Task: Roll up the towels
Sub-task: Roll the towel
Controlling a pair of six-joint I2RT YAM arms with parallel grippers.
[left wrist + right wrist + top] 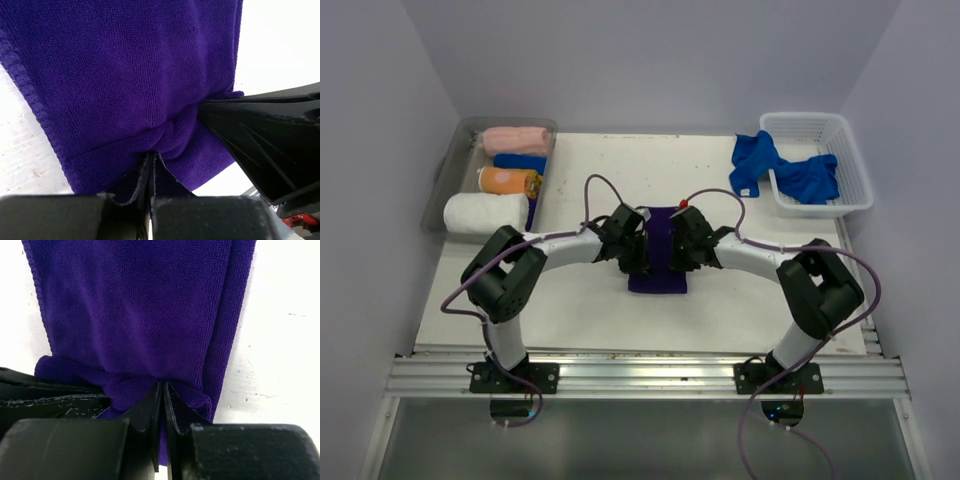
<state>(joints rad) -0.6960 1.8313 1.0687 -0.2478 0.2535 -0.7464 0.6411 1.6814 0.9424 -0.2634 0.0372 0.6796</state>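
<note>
A little in from the six o'clock edge of the purple towel (658, 281), nearest the arm bases, both end effectors are down on the cloth side by side. The left end effector (151, 161) has its jaws pressed together on a pinch of the cloth, and the right end effector (162, 390) is likewise closed, with a small fold of purple bunched at its tips. The two pinches sit close together near the middle of that edge, not at its corners. From there the towel lies flat on the white desk (580, 300), running toward twelve o'clock as a narrow folded strip. It looks light, soft and limp: the terry weave puckers wherever it is gripped, so it should curl over readily but will hold no shape by itself, and a roll may go slack or skew. The stitched border looks like the firmest place to hold, and grips spread toward the two near corners would likely keep the roll straighter. Farther off, at ten o'clock, a clear bin (440, 185) holds rolled towels (508, 181). At two o'clock, loose blue towels (800, 175) spill over the white basket (857, 180).
</note>
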